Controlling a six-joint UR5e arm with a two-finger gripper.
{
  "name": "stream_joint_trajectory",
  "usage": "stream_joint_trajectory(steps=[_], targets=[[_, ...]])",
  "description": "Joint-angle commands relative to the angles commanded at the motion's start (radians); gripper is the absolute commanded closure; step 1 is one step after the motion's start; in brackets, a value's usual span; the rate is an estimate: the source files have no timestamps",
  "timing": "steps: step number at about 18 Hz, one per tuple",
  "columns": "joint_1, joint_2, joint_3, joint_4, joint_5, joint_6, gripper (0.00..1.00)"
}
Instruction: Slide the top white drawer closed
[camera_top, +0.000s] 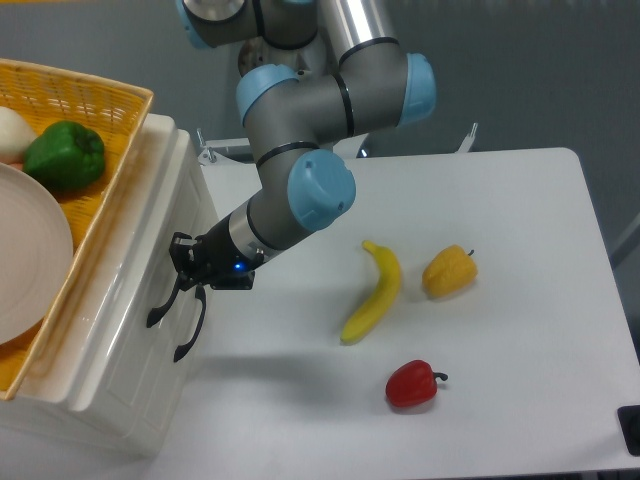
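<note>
Claw (183, 262) is pressed against the front panel of the top white drawer (130, 290), at the upper black handle (163, 303); whether its fingers are spread or closed cannot be told at this angle. Drawer front sits nearly flush with the white cabinet (120, 400), at the left of the surface (520, 250). Lower handle (190, 325) hangs just beside the upper one. On the cabinet top rests a yellow wicker basket (110, 110) containing a green pepper (65, 155) and a white plate (30, 260). On the surface lie a banana (375, 292), a yellow pepper (449, 271) and a red pepper (412, 384), all well apart from the cabinet.
</note>
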Motion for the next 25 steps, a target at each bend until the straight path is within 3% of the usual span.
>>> stream_joint_trajectory(steps=[5,14,19,25], targets=[[0.055,0.000,0.008,0.003,0.037,0.006,0.96],[0.224,0.002,0.021,0.098,0.210,0.017,0.92],[0.359,-0.002,0.025,0.155,0.265,0.181,0.61],[0.488,-0.037,0.037,0.167,0.333,0.426,0.45]])
